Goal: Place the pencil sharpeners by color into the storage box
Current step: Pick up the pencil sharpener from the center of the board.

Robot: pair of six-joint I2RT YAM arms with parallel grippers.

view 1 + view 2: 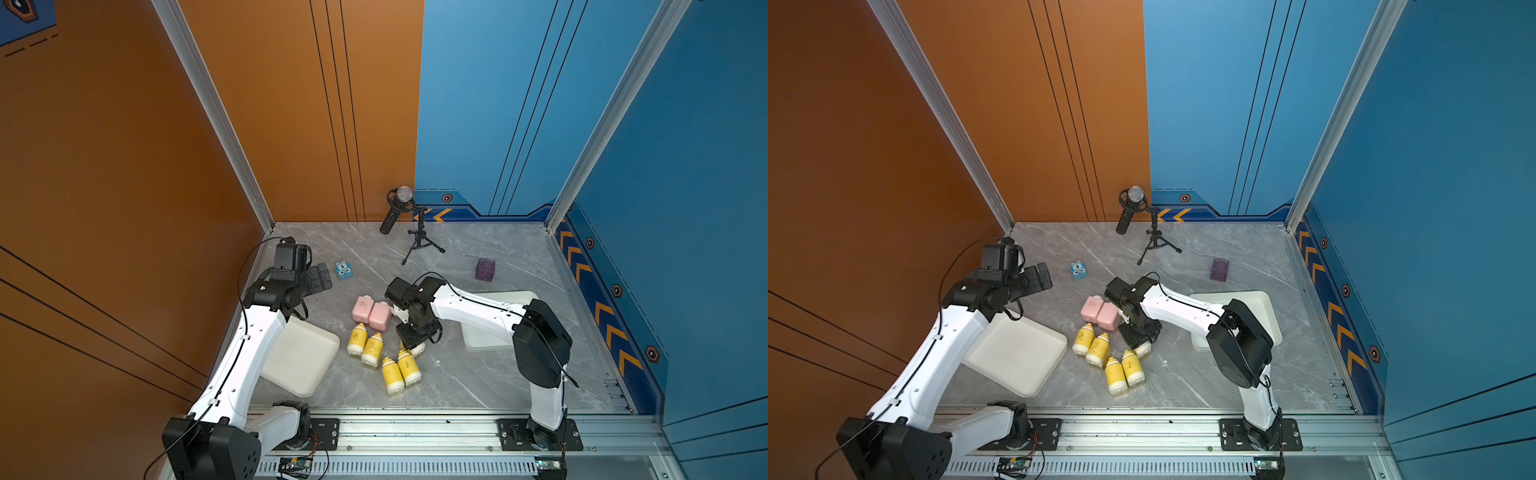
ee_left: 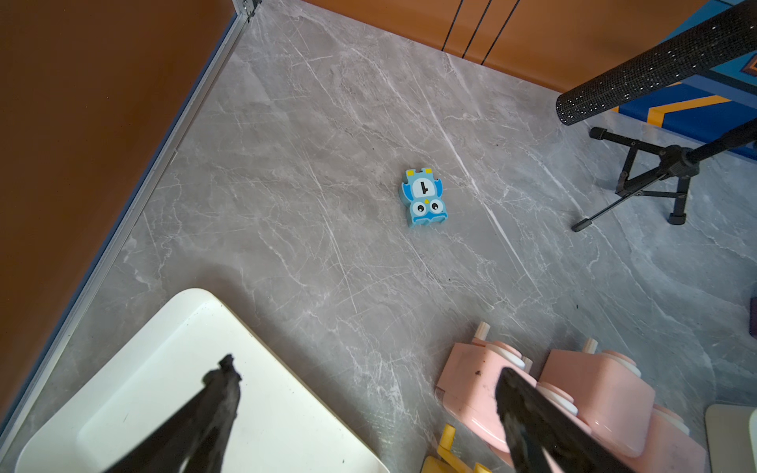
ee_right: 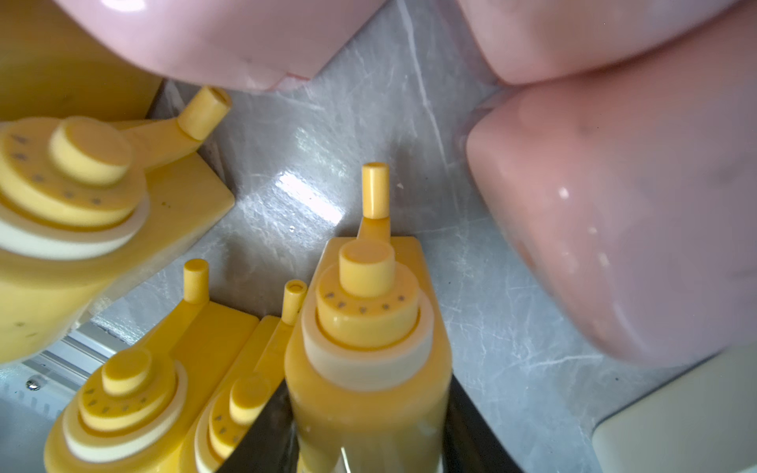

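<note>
I hold a yellow bottle-shaped plastic sharpener [image 3: 368,389] pinched in the right fingers [image 3: 471,442] just beside the pink boxy sharpeners [image 1: 380,316], left fingers [image 2: 213,409] spread wide; next, I judge: lift it clear.

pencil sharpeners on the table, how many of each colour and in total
pink pencil sharpeners: 4 (two largely hidden by the right arm in both top views)
yellow pencil sharpeners: 5 (one in the right gripper)
total: 9
</note>
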